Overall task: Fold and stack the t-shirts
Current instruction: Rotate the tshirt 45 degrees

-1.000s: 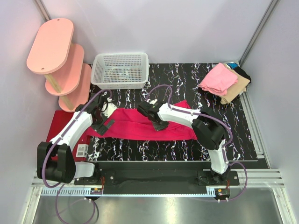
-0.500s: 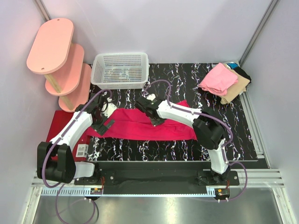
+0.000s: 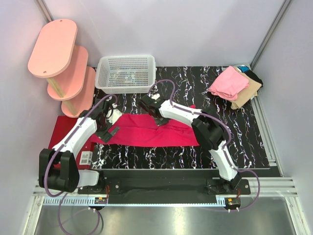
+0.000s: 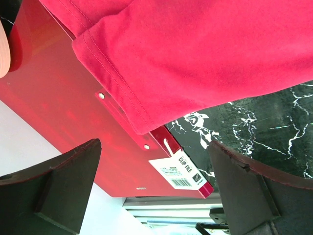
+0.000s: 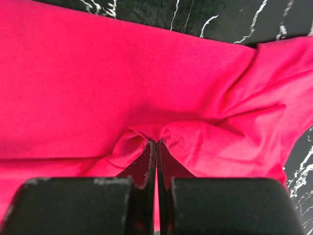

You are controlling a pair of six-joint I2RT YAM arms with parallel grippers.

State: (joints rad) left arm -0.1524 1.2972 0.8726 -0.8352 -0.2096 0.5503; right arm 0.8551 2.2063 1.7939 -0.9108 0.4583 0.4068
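**Item 1.** Pink three-tier oval shelf (image 3: 58, 61), at the far left corner. It plays no part in your task.

**Item 2.** Flat dark red plastic file (image 3: 57, 133), lying at the left edge of the black marble-patterned desk (image 3: 195, 152). The left end of the shirt overlaps it.

**Item 3.** Your left hand (image 3: 108, 129). Its fingers are spread wide and carry nothing. It hovers just above the shirt's left end and the rim of the file.

**Item 4.** White plastic mesh basket (image 3: 126, 73), at the far edge, left of centre, apart from the shirt.

**Item 5.** Bright magenta-red cloth t-shirt (image 3: 137, 137). It lies as a long band across the near middle of the desk and runs left to right. It is mostly flat but puckered in its middle and right half. You should count it as part-folded at best, since it is not yet a compact packet.

**Item 6.** Your right hand (image 5: 155, 147). It is closed tight on a stitched hem near the middle of the magenta-red shirt, with cloth bunched at the fingertips.

**Item 7.** Pile at the far right corner, well apart from the shirt in hand:
- a folded light pink shirt (image 3: 229, 82) on top
- a tan shirt (image 3: 247, 94) beneath it
- a black-and-teal shirt (image 3: 252, 76) behind

**Progress.** Three shirts look finished and stacked. The magenta-red one appears to be your last. It needs its folds completed, and then you must carry it to the pile.
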